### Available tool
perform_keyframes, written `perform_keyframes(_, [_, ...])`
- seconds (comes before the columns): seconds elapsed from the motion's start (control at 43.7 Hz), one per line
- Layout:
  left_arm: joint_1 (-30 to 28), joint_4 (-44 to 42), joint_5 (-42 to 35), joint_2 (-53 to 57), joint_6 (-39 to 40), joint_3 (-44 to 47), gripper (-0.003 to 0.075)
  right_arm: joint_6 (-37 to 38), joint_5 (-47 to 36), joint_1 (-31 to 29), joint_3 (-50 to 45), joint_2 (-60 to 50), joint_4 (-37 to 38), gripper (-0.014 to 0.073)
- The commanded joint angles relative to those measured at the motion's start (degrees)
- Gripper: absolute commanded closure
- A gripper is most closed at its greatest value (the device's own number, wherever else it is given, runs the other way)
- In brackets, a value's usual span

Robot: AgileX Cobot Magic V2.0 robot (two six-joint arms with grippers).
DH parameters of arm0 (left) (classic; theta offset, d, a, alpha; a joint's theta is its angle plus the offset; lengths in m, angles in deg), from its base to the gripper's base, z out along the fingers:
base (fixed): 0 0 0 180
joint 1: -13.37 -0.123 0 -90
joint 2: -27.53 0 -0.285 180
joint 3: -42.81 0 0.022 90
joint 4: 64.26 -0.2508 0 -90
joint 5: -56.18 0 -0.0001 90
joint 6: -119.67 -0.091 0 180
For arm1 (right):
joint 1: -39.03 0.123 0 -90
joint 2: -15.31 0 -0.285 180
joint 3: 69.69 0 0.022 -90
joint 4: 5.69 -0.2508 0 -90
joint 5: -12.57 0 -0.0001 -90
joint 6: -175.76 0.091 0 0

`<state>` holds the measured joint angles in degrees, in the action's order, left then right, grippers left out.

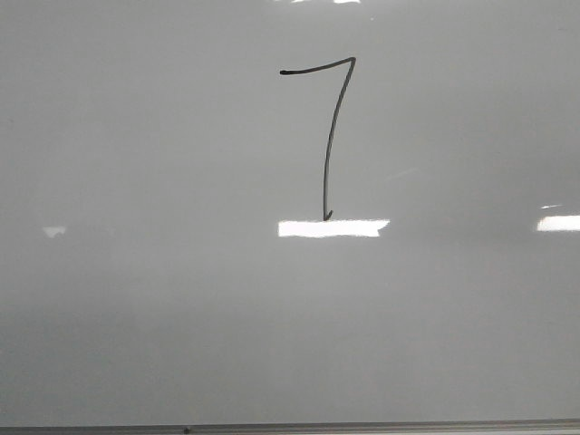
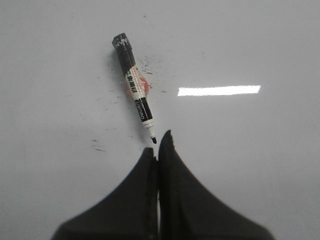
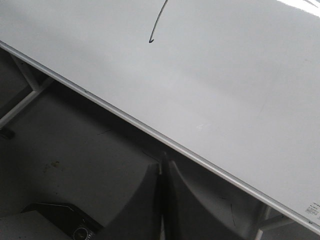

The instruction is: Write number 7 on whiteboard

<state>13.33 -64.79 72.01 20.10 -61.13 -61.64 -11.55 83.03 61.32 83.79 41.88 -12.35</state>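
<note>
- The left claw (image 2: 159, 145) is pressed closed with nothing between its fingers, hanging over the whiteboard (image 2: 250, 160).
- Just beyond its tips lies one marker (image 2: 134, 87), loose on the board, uncapped, its black nib pointing back toward the claw and very near it but, as far as I can tell, not touching.
- Around the marker the board carries a scatter of small black specks and scuffs (image 2: 147, 65).
- The right claw (image 3: 162, 172) is also closed and empty. It hangs off the board, over the dark floor (image 3: 75, 140) on the near side of the board's metal edge strip (image 3: 125, 116).
- In that same view only the hooked lower end of the stem shows, well apart from the claw.
- The number 7 (image 1: 333, 136) stands in the upper middle of the board in the front view: a short top bar, a sharp corner, and a long, nearly upright stem ending in a tiny hook at a bright light reflection (image 1: 332, 228).
- My judgement is that the writing is done: the figure looks whole, and the marker is already put down. Nothing seems left but moving the arms away.
- Count: one written figure, one marker, one board, two claws, both closed on nothing.
</note>
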Motion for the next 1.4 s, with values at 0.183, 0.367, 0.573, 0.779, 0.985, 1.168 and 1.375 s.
perform_keyframes(0.183, [0.0,-0.8,-16.3,0.9,1.5,2.8,0.0741,0.0,-3.4,-0.5,1.4,0.9,0.1,0.0661])
perform_keyframes(0.367, [0.0,-0.8,-18.5,0.9,1.5,2.8,0.0741,0.0,-3.4,-0.5,1.4,0.9,0.1,0.0661])
perform_keyframes(0.573, [0.0,-0.8,-18.5,0.9,1.5,2.8,0.0741,0.0,-3.4,-0.5,1.4,0.9,0.1,0.0661])
perform_keyframes(0.779, [0.0,-0.8,-18.5,0.9,1.5,2.8,0.0741,0.0,-3.4,-0.5,1.4,0.9,0.1,0.0661])
perform_keyframes(0.985, [0.0,-0.8,-18.5,0.9,1.5,2.8,0.0741,0.0,-3.4,-0.5,1.4,0.9,0.1,0.0661])
perform_keyframes(1.168, [0.0,-0.8,-18.5,0.9,1.5,2.8,0.0741,0.0,-3.5,-0.5,1.4,0.9,0.1,0.0661])
perform_keyframes(1.375, [0.0,-0.8,-18.5,0.9,1.5,2.8,0.0741,0.0,-11.6,-6.5,-3.9,-3.2,2.9,0.0661])
